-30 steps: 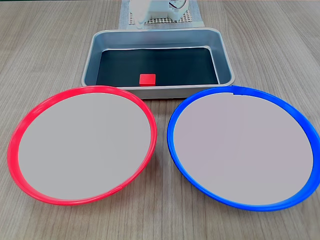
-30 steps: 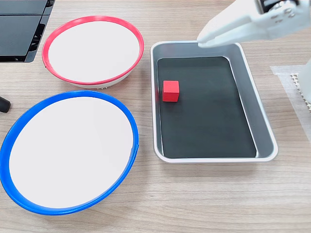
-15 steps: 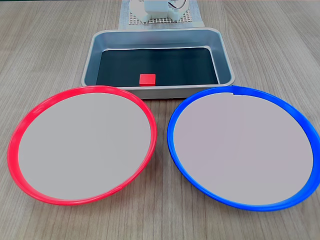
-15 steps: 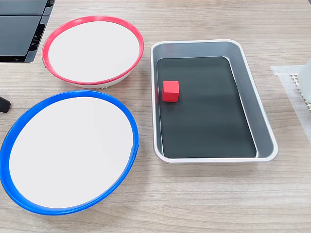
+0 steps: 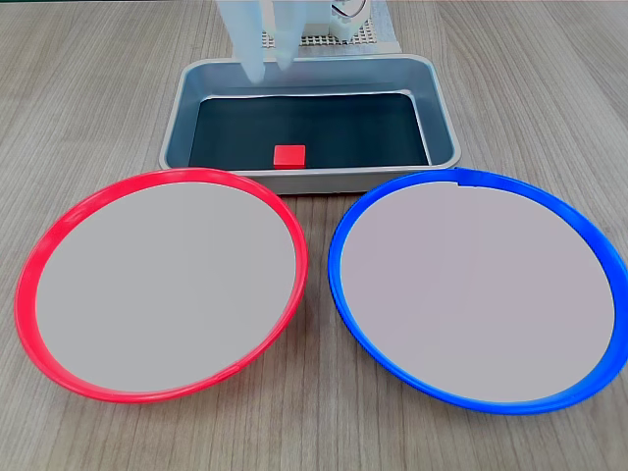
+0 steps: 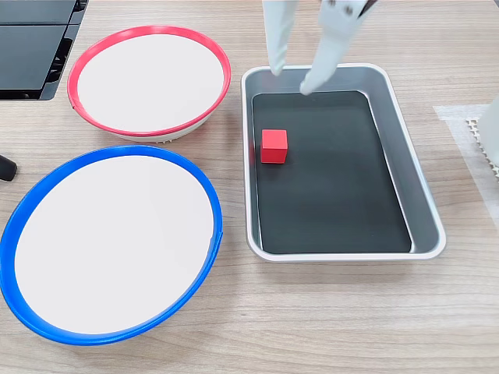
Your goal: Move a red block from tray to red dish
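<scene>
Fixed view from the front first, going left to right: the red dish [image 5: 162, 285] sits on the wooden table [image 5: 78, 88] at the lower left, with nothing on its pale grey centre. Just past its far rim is the tray [image 5: 439, 108], a grey pan with a black bottom, and the red block [image 5: 289, 155] lies on that black bottom close to the near wall, a bit left of the middle. Above the tray's far-left corner the white hand [image 5: 269, 71] hangs with its two fingers pointing down and a clear gap between them, holding nothing, well apart from the block. On the right the blue dish [image 5: 478, 289] sits beside the red one, rims near each other but not touching.

From the other fixed view, left to right again: a dark flat object [image 6: 35, 47] pokes in at the top-left corner, then the red dish [image 6: 148, 79] at the top and the blue dish [image 6: 109, 243] below it. The tray [image 6: 425, 210] is right of both, and the red block [image 6: 274, 146] sits up against its left wall. The hand [image 6: 291, 80] hovers over the tray's top end, fingers spread. A bit of white mesh mat [image 6: 477, 136] shows at the right edge.

No readable writing or labels anywhere that I can spot.
</scene>
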